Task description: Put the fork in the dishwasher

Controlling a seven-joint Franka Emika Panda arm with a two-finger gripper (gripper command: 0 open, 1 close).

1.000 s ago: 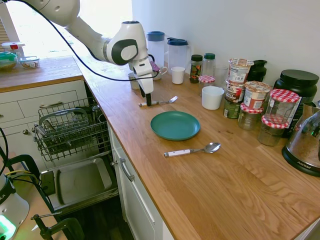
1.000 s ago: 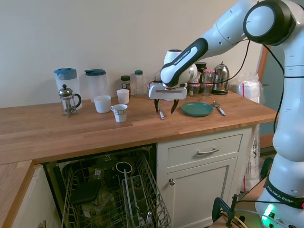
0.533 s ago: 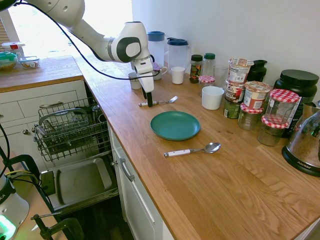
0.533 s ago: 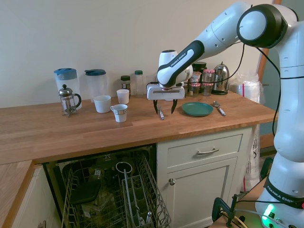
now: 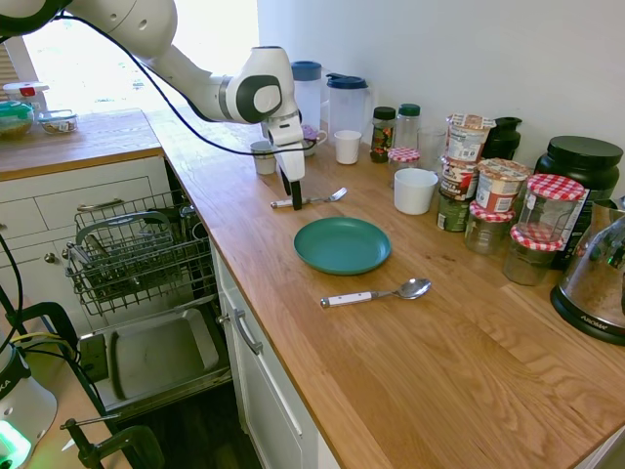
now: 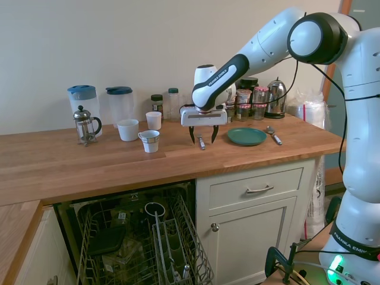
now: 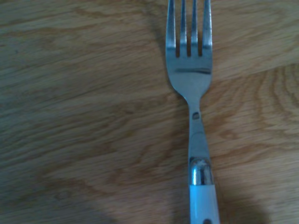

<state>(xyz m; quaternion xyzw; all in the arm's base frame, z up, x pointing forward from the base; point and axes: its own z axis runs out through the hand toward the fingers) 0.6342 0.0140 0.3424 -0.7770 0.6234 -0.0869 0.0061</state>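
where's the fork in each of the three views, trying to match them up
First exterior view: the fork lies flat on the worktop, upper middle, under the gripper, beyond the teal plate.
Second exterior view: the fork is at picture centre between the gripper's open fingers, left of the teal plate.
Wrist view: the fork is just right of centre, tines at the top edge.
Shared landmark: the teal plate, in both exterior views only.
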